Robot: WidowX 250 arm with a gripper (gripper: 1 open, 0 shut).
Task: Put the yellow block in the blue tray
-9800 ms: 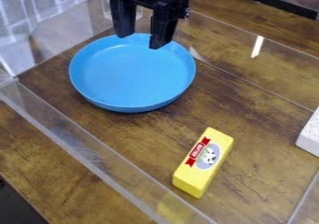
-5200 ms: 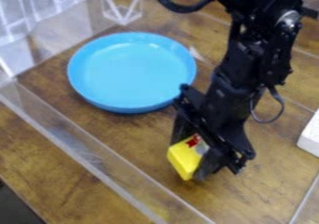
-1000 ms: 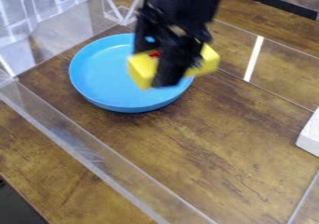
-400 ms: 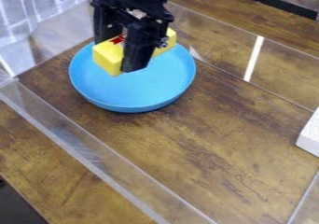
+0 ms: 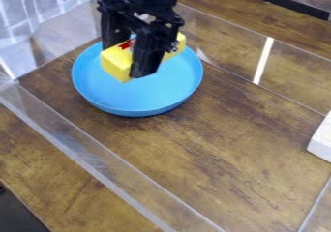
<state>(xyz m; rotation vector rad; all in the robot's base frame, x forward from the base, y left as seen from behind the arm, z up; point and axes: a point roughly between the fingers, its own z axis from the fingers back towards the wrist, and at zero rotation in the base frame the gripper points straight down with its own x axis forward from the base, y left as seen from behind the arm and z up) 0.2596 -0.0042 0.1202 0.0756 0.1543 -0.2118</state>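
The black claw [image 5: 138,50] hangs pointing down over the blue tray [image 5: 110,96], its 2 fingers [image 5: 151,54] pinching the yellow block [image 5: 126,60] between them. The block sits tilted in the grip, over the middle of the tray, with 1 yellow end sticking out to the left of the fingers and a smaller yellow corner showing to their right; a bit of its red label peeks out near the top. Whether the block's lower edge touches the tray floor cannot be told, since the fingers and the block itself hide that spot.

The tray rests on the dark wooden table [image 5: 220,149], toward the upper left of the view. The arm and claw cover the back part of the tray, so only the front and side rim and part of the blue floor show.

Around it, a clear plastic wall [image 5: 77,149] runs diagonally across the lower left, standing between the camera and the table edge, with another transparent panel [image 5: 33,18] at the upper left beside the tray. A bright streak of reflected light [image 5: 265,60] lies on the table to the right of the tray, well apart from it. At the right edge of the view, the corner of 1 white object [image 5: 323,139] is cut off by the frame; what it is cannot be told.
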